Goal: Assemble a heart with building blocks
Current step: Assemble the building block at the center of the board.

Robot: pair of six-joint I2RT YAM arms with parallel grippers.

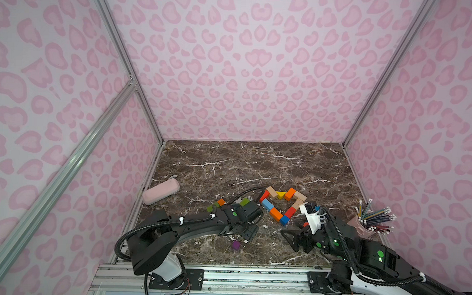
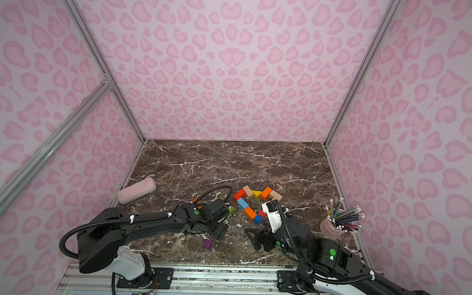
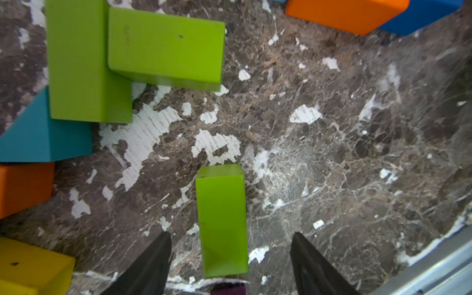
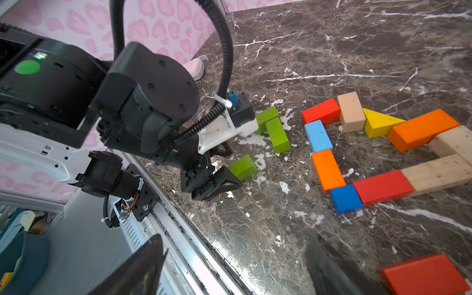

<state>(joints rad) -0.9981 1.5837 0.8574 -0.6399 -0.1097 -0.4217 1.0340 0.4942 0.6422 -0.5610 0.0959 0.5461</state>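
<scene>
Left wrist view is filling mostly with the dark marble bench [image 3: 332, 153], which is carrying all the blocks on its near half, where both my arms are reaching. In the right wrist view the heart outline [image 4: 328, 171] is lying flat as a closed-looking ring of bricks set end to end. A yellow wedge [image 4: 378, 125] is sitting in the dip between the lobes and a blue cube [image 4: 346, 199] is making the tip, so I am judging the shape nearly done, with spare blocks lying loose beside it. Near it a pair of green bricks [image 3: 89, 63] is lying touching, one across the other, with a teal wedge [image 3: 43, 135] against them. A lone green brick [image 3: 222, 219] is lying apart from them on bare marble. My left pincer [image 3: 231, 235] is straddling it with its fingers spread and a gap showing on each side, so it is pinching nothing. I am lining up along its length so that the pads are facing its long flat sides. My right pincer [image 4: 233, 233] is hanging spread and empty off the heart's tip, clear of the outline. A red brick [image 4: 424, 274] is lying just beside one of its fingers, not between them. A purple cube [image 1: 236, 245] is sitting alone near my left wrist.
</scene>
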